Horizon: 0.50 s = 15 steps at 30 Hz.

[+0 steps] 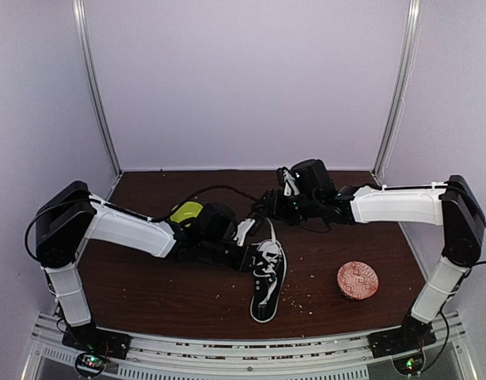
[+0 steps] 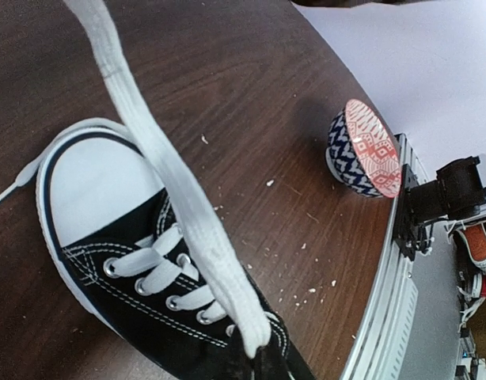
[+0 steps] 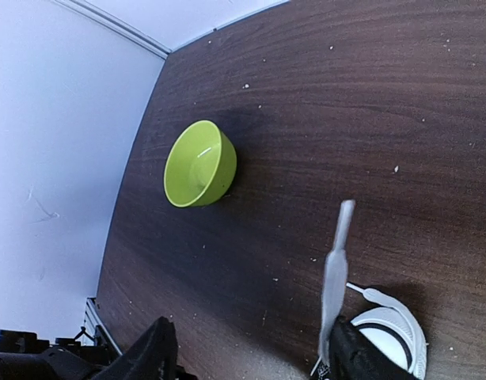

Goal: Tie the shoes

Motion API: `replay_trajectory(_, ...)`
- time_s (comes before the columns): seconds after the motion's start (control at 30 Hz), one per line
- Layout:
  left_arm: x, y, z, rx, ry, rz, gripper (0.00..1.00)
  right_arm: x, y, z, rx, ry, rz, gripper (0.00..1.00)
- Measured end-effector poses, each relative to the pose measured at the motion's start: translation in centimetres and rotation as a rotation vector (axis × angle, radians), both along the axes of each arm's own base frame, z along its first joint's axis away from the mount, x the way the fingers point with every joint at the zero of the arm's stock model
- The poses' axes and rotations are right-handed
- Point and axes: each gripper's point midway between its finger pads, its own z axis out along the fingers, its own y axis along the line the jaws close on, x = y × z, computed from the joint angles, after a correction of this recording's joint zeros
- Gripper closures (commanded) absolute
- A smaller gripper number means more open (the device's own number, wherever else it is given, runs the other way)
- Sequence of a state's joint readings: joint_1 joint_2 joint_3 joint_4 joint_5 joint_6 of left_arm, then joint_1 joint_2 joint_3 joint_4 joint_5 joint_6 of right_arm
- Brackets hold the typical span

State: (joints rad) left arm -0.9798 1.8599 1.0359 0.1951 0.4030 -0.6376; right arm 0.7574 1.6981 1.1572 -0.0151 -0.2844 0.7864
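The black sneaker [image 1: 268, 281] lies on the brown table with its white toe cap [image 1: 262, 309] toward the far edge. My left gripper [image 1: 244, 255] sits at the shoe's ankle end, shut on a white lace [image 2: 187, 214] that rises taut past the camera in the left wrist view; its tips [image 2: 263, 358] barely show. That lace [image 1: 271, 229] runs up to my right gripper [image 1: 273, 207]. In the right wrist view the right gripper [image 3: 255, 356] stands with its jaws wide apart, and a blurred lace strip [image 3: 336, 273] lies against its right finger [image 3: 355, 358]. The toe cap [image 3: 389, 340] shows below.
A lime green bowl [image 1: 186, 212] stands behind the left arm and also shows in the right wrist view [image 3: 199, 162]. A red patterned bowl [image 1: 358, 280] stands upright at the right front, also in the left wrist view [image 2: 362, 146]. Crumbs dot the table [image 1: 322, 237].
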Motion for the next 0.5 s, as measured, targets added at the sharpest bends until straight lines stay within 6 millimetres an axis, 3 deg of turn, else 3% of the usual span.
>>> replay_trajectory(0.13, 0.4, -0.2, 1.6, -0.039, -0.022, 0.015, 1.0, 0.7, -1.6, 0.4, -0.01, -0.019, -0.019, 0.26)
replay_trajectory(0.27, 0.7, -0.5, 2.8, -0.071, -0.044, 0.025, 1.0, 0.6, -4.9, -0.4, -0.045, -0.007, -0.071, 0.26)
replay_trajectory(0.37, 0.7, -0.5, 2.8, -0.07, -0.043, 0.028, 1.0, 0.6, -7.7, -3.0, -0.094, 0.044, -0.121, 0.27)
replay_trajectory(0.5, 0.6, -0.3, 2.6, -0.068, -0.041, 0.028, 1.0, 0.3, -8.7, -5.6, -0.141, 0.097, -0.131, 0.29)
